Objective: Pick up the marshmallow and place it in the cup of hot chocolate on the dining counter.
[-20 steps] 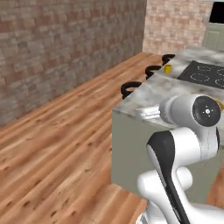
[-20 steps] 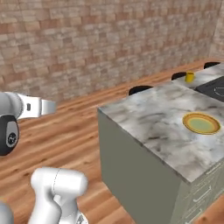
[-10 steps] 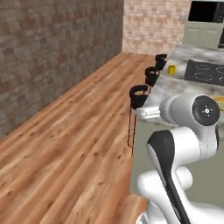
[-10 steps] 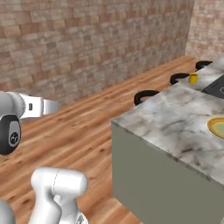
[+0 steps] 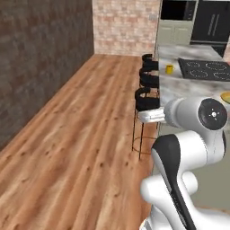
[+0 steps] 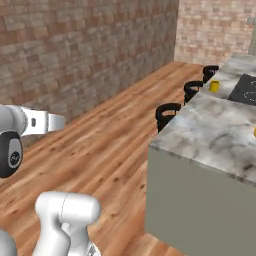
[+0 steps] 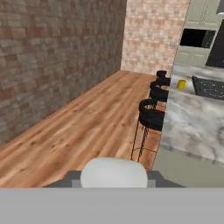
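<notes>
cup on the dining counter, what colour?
Yellow. The cup shows best in the hand view, beside the black cooktop.

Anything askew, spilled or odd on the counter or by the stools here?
Nothing stands out. The yellow cup stands upright on the dining counter near the black cooktop, no spill around it, and the three black stools line up along the counter's edge.
</notes>
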